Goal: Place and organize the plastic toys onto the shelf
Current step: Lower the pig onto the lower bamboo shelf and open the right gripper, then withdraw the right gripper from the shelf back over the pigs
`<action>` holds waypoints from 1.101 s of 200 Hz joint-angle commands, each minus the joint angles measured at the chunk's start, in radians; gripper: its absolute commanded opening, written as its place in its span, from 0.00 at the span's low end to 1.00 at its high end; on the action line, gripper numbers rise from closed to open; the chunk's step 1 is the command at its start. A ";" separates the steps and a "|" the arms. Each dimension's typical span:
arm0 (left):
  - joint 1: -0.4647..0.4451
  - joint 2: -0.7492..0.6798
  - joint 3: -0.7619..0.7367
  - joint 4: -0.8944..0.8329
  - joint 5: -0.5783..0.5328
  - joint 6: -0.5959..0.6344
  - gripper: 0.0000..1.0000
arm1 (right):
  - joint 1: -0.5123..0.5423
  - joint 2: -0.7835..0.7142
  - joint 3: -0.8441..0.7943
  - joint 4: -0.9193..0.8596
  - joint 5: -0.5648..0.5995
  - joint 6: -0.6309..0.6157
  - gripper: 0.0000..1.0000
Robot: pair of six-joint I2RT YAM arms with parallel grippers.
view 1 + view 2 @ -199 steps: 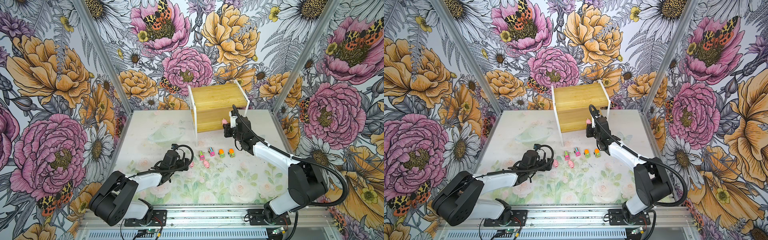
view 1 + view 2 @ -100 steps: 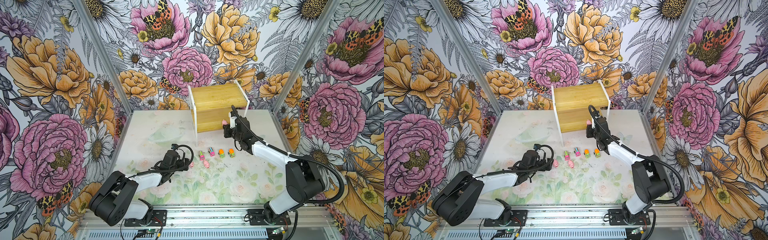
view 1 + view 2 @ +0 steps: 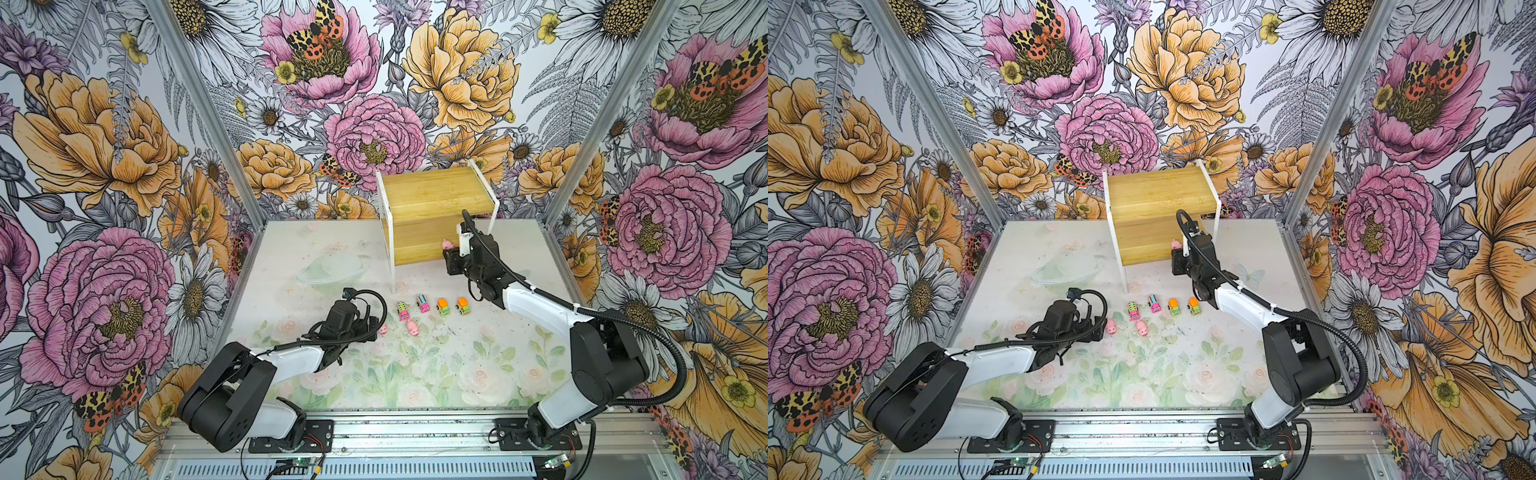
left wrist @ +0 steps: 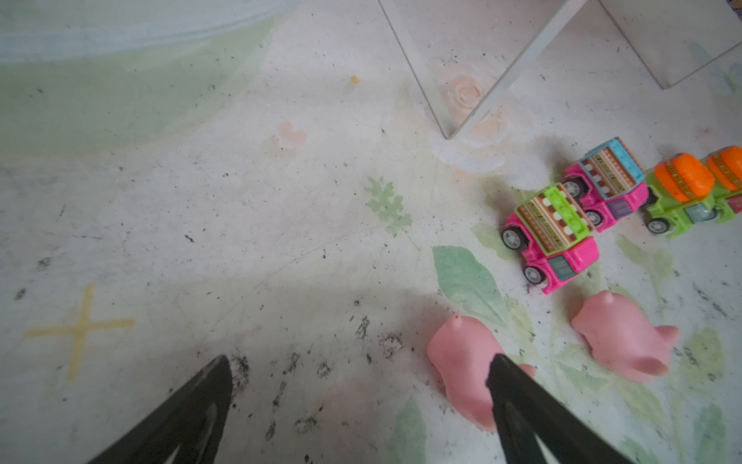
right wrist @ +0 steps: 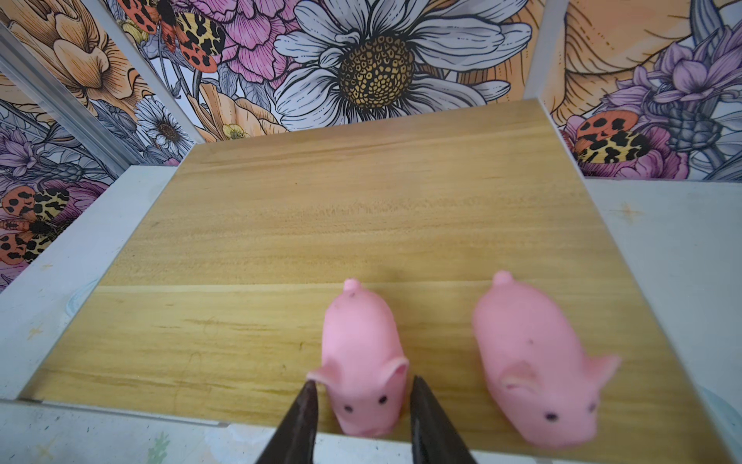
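On the shelf (image 5: 361, 209), one pig (image 5: 361, 353) neighbours another pig (image 5: 534, 373).

A speckled floral mat (image 3: 436, 374) lies between flower-papered walls (image 3: 104, 145), an aluminium rail (image 3: 415, 432) in front.

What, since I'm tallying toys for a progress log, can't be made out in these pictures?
- Pigs on the shelf: the right wrist view shows two, near pig and side pig; both top views show one, the right gripper hiding the other.
- Far green truck: cut by the left wrist view's edge.
- Left gripper: a finger overlaps the table pig; contact unclear.
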 commanded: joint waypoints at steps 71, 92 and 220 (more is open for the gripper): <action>-0.007 -0.008 0.012 0.005 -0.021 0.010 0.99 | -0.009 -0.110 -0.055 -0.034 -0.051 -0.015 0.50; -0.006 -0.005 0.013 0.004 -0.021 0.012 0.99 | -0.010 -0.193 -0.121 -0.045 -0.093 -0.017 0.53; -0.012 -0.024 -0.001 0.003 0.018 0.016 0.99 | 0.351 -0.290 -0.573 0.147 0.017 0.180 0.54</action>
